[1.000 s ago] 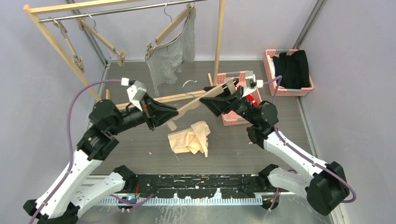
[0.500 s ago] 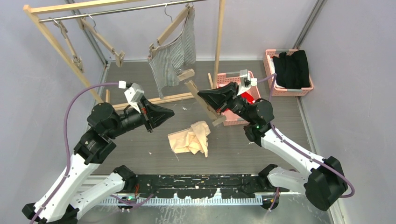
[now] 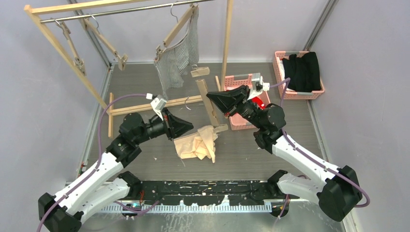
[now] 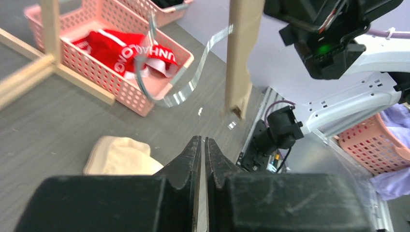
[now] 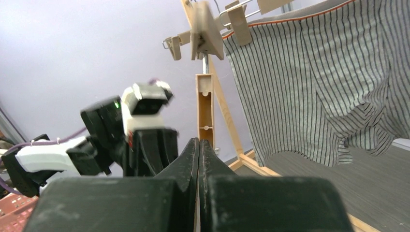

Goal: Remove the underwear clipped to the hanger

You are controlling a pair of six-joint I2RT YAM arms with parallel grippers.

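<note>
The grey pinstriped underwear (image 3: 178, 57) (image 5: 314, 87) hangs clipped to a wooden hanger (image 3: 175, 30) on the rail. The cream underwear (image 3: 196, 144) (image 4: 121, 154) lies crumpled on the table. The red underwear (image 3: 261, 99) (image 4: 126, 46) lies in a pink basket (image 3: 239, 78) (image 4: 159, 96). A loose wooden hanger (image 3: 207, 99) (image 4: 240, 58) (image 5: 205, 106) stands steeply tilted, its lower clip in the air above the table. My right gripper (image 3: 209, 95) (image 5: 199, 141) is shut, its tips right at this hanger's bar. My left gripper (image 3: 192, 128) (image 4: 203, 140) is shut and empty just left of the cream underwear.
Two empty hangers (image 3: 72, 46) (image 3: 105, 42) hang at the rail's left end. The rack's floor bar (image 3: 145, 105) and post (image 3: 226, 38) stand behind the arms. A second pink basket (image 3: 319, 89) with a black garment (image 3: 302, 70) sits back right.
My left gripper let go of the loose hanger and dropped towards the cream underwear. My right gripper closed. The loose hanger swung from lying crosswise to nearly upright.
</note>
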